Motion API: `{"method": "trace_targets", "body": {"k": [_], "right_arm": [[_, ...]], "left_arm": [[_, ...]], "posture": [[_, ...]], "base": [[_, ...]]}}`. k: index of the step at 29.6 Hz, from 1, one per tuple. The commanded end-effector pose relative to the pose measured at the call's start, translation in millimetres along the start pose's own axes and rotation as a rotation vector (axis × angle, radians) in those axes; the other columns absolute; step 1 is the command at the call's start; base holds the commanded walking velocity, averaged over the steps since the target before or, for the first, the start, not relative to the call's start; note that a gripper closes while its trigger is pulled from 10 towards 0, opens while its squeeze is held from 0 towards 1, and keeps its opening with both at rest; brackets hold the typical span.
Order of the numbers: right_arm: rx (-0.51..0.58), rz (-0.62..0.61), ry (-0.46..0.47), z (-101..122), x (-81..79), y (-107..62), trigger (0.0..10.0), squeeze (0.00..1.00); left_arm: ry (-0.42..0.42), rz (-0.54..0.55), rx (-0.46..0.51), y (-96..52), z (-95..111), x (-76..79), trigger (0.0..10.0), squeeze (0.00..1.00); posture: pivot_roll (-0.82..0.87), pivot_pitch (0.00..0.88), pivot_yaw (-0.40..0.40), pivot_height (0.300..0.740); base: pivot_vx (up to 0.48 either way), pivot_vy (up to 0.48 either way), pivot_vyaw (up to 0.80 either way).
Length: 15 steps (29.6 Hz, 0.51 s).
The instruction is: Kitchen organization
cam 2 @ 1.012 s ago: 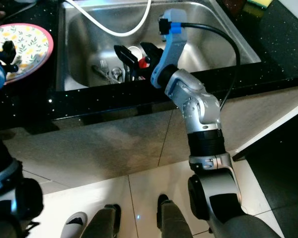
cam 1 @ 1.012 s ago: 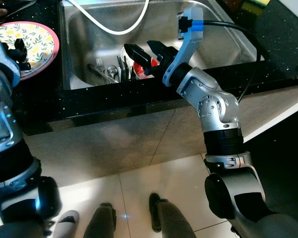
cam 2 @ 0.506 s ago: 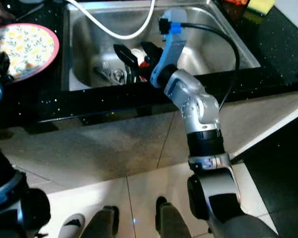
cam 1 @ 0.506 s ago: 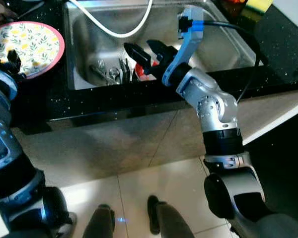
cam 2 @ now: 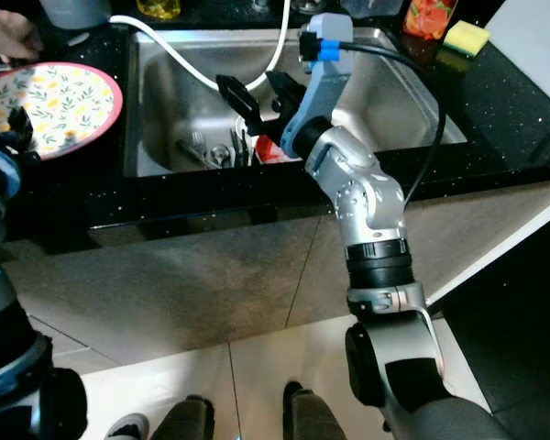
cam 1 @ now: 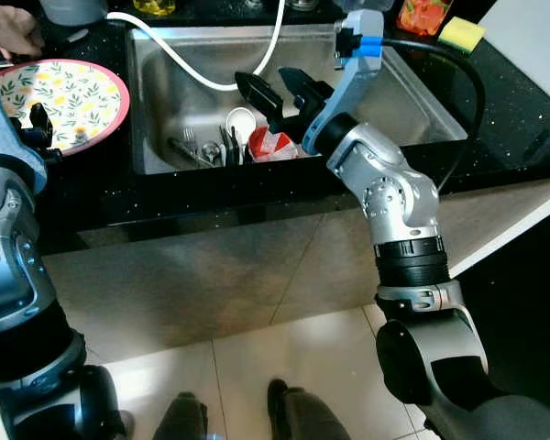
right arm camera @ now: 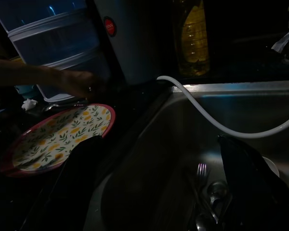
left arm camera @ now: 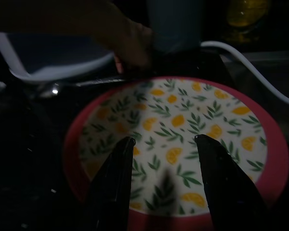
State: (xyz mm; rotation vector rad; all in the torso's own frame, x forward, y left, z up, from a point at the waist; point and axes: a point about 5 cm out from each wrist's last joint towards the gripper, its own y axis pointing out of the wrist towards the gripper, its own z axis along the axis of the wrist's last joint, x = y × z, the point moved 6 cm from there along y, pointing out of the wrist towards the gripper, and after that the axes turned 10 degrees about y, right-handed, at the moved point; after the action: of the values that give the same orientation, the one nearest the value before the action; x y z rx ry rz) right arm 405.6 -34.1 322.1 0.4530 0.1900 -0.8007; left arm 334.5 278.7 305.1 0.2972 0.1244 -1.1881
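Right claw (cam 1: 281, 92) spread wide, arm outstretched; left claw (left arm camera: 164, 144) parted, hovering

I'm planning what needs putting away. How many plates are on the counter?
1. One pink-rimmed floral plate lies on the black counter left of the sink, under the left gripper. More dishes may be hidden beyond the frame.

- The plate (cam 1: 62, 101), round with a pink rim and a leaf-and-lemon print, lies flat on the black counter, directly beneath my left gripper (left arm camera: 163, 147).
- The cutlery (cam 1: 200, 147), forks and spoons, lies jumbled on the sink floor just below my right gripper (cam 1: 277, 87).
- A red-and-white item (cam 1: 271, 144) sits beside that cutlery.
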Motion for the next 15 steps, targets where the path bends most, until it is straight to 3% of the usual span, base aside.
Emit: {"method": "trace_targets", "body": {"k": [1, 8, 15], "right_arm": [[0.005, -0.005, -0.007, 1, 2.7, 0.4, 10.0, 0.00], [0.031, -0.031, -0.020, 9, 10.9, -0.5, 10.0, 0.00], [0.048, -0.025, -0.058, 11, 7.2, -0.3, 10.0, 0.00]], "left_arm": [[0.041, 0.028, 0.005, -0.9, -1, -7.0, 10.0, 0.00], [0.009, 0.024, 0.024, 1.7, 1, -5.2, 10.0, 0.00], [0.027, -0.058, 0.117, -4.7, 12, 14.7, 10.0, 0.00]], "posture": [[0.23, 0.057, -0.068, 0.740], [0.23, 0.043, -0.073, 0.740], [0.21, 0.039, -0.056, 0.740]], "base": [[0.000, 0.000, 0.00], [0.000, 0.000, 0.00], [0.000, 0.000, 0.00]]}}
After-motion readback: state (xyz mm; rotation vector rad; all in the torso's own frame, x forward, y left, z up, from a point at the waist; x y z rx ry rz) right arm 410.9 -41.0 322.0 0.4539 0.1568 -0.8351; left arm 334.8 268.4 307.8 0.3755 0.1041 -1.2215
